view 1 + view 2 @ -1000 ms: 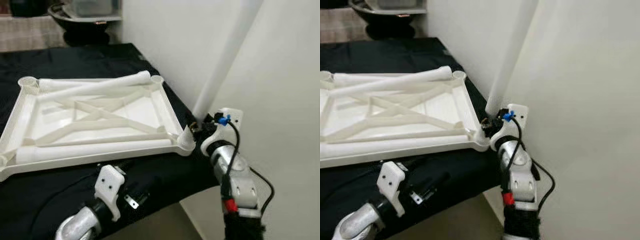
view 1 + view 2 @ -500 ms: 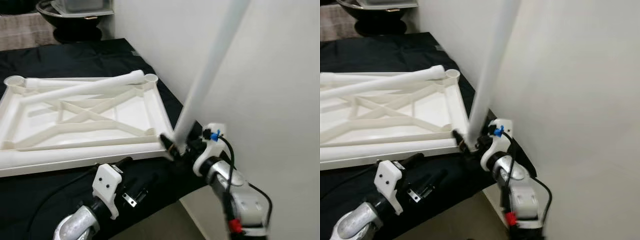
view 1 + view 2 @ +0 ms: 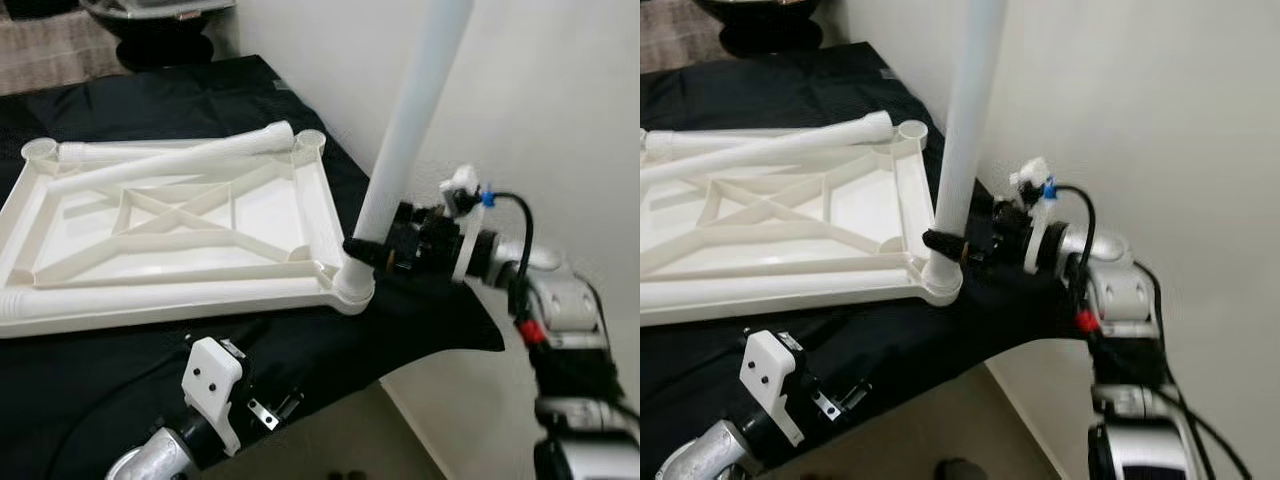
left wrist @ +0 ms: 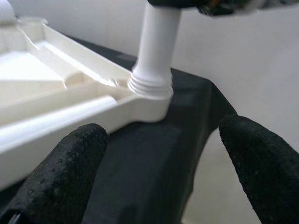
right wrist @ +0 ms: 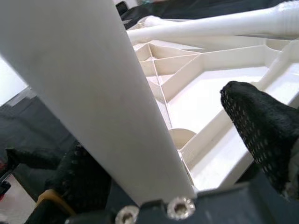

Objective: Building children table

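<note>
One white leg (image 3: pixel 405 130) is standing upright in the near right corner socket (image 3: pixel 354 279) of the upturned table panel (image 3: pixel 170 225) with the right hand (image 3: pixel 372 251) open around it — three legs (image 3: pixel 180 163) are lying loose, while the left hand (image 4: pixel 159 163) is hanging open.

I saw a glossy white plastic tabletop (image 3: pixel 300 215) and smooth leg (image 3: pixel 405 130) on matt black cloth (image 3: pixel 130 90), beside the silver metal arm (image 3: pixel 560 300)
</note>
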Tool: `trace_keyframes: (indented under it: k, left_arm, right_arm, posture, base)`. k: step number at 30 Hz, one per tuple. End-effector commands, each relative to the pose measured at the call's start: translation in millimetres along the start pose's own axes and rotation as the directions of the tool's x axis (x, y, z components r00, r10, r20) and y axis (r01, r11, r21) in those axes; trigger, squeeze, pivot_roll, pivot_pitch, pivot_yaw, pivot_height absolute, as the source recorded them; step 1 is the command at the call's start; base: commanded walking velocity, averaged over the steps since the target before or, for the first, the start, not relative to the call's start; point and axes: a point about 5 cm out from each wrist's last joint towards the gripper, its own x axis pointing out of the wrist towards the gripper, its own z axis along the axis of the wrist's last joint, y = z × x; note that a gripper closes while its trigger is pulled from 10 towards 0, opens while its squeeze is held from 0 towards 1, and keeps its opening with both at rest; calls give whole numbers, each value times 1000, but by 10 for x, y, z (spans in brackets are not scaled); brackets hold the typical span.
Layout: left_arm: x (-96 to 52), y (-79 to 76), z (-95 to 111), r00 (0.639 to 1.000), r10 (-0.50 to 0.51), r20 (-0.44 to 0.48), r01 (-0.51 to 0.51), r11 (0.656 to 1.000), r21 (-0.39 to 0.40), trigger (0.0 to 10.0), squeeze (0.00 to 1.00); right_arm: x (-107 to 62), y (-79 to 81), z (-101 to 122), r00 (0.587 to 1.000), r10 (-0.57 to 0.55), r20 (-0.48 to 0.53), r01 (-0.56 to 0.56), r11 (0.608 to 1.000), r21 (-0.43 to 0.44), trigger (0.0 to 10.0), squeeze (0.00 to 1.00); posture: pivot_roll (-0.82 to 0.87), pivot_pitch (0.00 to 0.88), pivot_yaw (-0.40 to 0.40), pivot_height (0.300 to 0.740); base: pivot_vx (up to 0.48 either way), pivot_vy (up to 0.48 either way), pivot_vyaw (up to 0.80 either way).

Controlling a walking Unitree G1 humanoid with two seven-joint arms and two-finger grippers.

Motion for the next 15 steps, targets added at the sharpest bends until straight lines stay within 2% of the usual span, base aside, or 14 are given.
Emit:
trace_keyframes:
  k: [1, 3, 6, 10, 15]
  left_arm:
    - [-30, -43, 13, 1000, -14, -15, 14, 1000, -9, 10000, 0]
    - [-41, -56, 29, 1000, -15, -15, 15, 1000, -11, 10000, 0]
    - [-47, -58, 36, 1000, -15, -16, 15, 1000, -12, 10000, 0]
    - [-75, -73, 64, 1000, -16, -18, 16, 1000, -15, 10000, 0]
    - [-133, -90, 125, 999, -20, -31, 20, 1000, -19, 10000, 0]
  right_arm:
    - [-43, -43, 83, 995, 93, 29, -93, 996, -10, 10000, 0]
    - [-55, -49, 143, 985, 166, 43, -166, 986, -7, 10000, 0]
    - [-53, -59, 164, 980, 191, 44, -191, 981, -15, 10000, 0]
    - [3, -89, 289, 959, 266, 97, -264, 964, -28, 10000, 0]
    - [121, -94, 374, 900, 409, 152, -407, 912, -46, 10000, 0]
  posture:
    - [75, 250, -99, 740]
    - [79, 253, -98, 740]
    - [83, 261, -95, 740]
    - [107, 291, -86, 740]
    - [133, 313, -74, 740]
  base:
    - [0, 0, 0]
    - [0, 0, 0]
    - [0, 0, 0]
    - [0, 0, 0]
    - [0, 0, 0]
